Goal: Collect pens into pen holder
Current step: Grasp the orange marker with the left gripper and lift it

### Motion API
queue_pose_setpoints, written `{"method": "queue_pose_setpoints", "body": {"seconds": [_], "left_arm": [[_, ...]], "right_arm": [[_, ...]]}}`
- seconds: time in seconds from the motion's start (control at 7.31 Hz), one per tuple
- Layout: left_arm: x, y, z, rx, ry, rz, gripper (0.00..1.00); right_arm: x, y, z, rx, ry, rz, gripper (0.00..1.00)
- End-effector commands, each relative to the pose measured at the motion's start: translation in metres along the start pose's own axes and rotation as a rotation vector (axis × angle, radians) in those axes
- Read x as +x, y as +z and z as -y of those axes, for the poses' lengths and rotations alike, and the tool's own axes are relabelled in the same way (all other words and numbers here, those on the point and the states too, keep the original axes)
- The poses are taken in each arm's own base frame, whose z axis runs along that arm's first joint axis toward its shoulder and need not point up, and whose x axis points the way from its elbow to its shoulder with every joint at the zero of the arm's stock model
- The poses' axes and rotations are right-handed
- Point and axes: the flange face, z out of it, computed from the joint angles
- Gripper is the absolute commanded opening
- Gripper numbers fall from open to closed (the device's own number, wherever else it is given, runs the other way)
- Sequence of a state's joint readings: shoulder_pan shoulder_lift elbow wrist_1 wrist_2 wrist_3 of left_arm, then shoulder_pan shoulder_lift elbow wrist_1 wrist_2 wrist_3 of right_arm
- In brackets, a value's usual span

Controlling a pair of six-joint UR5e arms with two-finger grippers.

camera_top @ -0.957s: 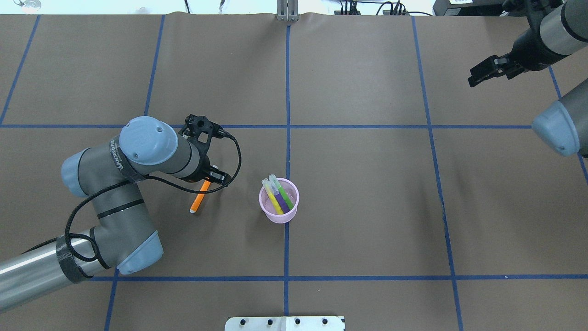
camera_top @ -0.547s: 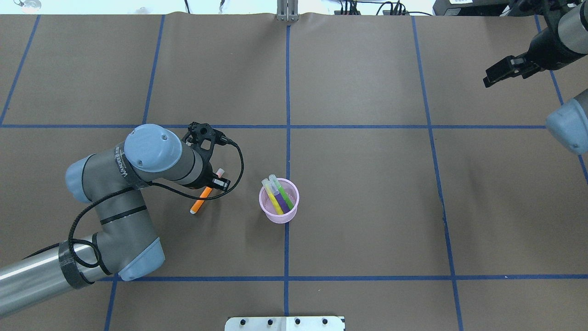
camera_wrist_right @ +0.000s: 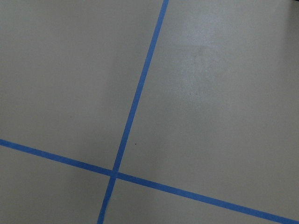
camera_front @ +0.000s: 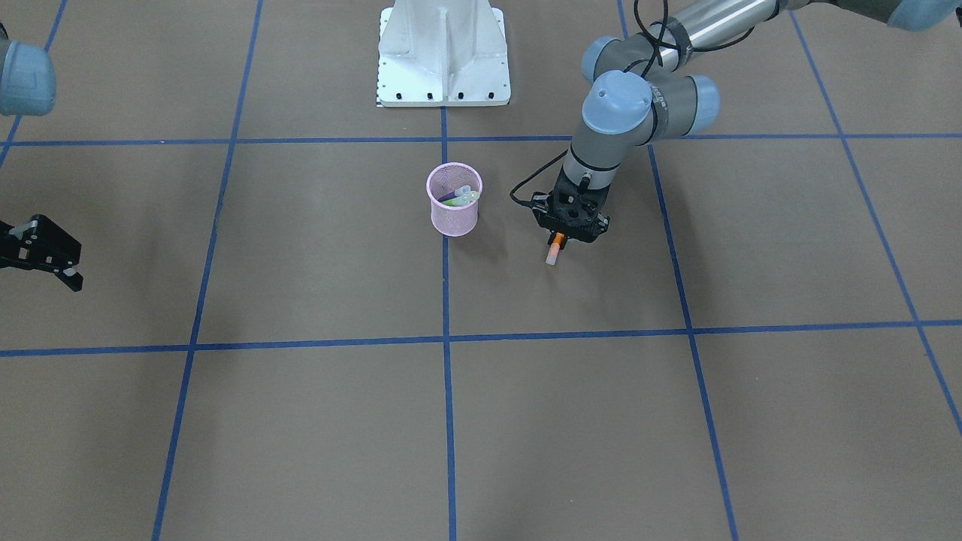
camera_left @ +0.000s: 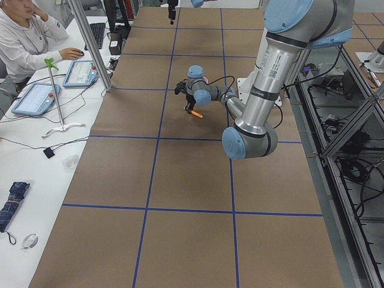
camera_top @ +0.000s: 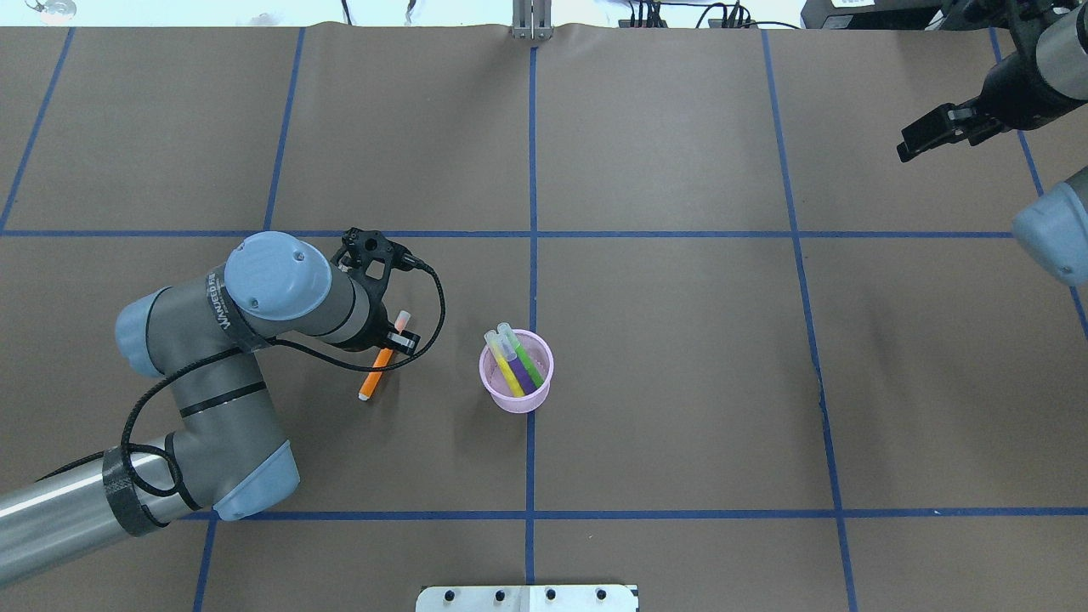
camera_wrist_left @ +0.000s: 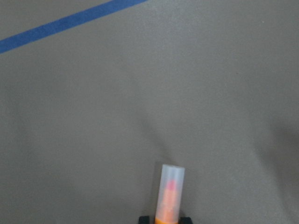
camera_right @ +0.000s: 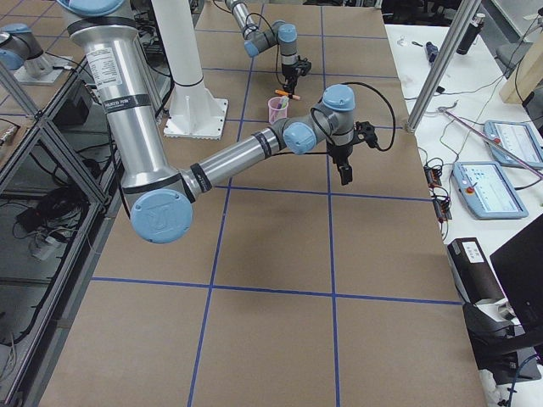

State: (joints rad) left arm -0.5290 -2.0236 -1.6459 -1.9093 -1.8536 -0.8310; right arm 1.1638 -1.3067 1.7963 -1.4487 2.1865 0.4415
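Our left gripper [camera_top: 393, 338] is clamped on the orange pen [camera_top: 377, 364], its long axis slanting toward us. The pen holder [camera_top: 516, 371] stands near to its right. Our right gripper [camera_top: 922, 140], far off, is open and empty.

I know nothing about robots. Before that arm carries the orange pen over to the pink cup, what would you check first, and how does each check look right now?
1. Left gripper closed on the orange pen: ok, the pen sits between the fingers.
2. Pen lifted clear of the table: cannot tell; it hangs tilted, its lower end close to the surface.
3. Grip point: not ok for certain; it holds near the capped end, so the long body could swing.
4. Cup upright: ok.
5. Room in the cup: ok, I think; the yellow pen, purple pen and green pen lean to one side.
6. Right gripper out of the way: ok, far off near the table's corner.
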Motion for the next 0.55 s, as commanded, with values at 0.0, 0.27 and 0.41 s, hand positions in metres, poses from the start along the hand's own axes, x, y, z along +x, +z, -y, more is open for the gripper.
{"method": "queue_pose_setpoints", "body": {"seconds": [0.0, 0.27, 0.41], "left_arm": [[0.006, -0.022, 0.007, 0.038, 0.023, -0.028, 0.0], [0.039, -0.101, 0.016, 0.17, 0.089, -0.148, 0.0], [0.056, -0.136, 0.017, 0.278, 0.133, -0.261, 0.0]], "right_arm": [[0.0, -0.001, 0.001, 0.002, -0.001, 0.001, 1.0], [0.01, -0.008, 0.003, 0.013, -0.01, -0.008, 1.0], [0.021, -0.011, 0.005, 0.015, -0.017, -0.014, 1.0]]}}
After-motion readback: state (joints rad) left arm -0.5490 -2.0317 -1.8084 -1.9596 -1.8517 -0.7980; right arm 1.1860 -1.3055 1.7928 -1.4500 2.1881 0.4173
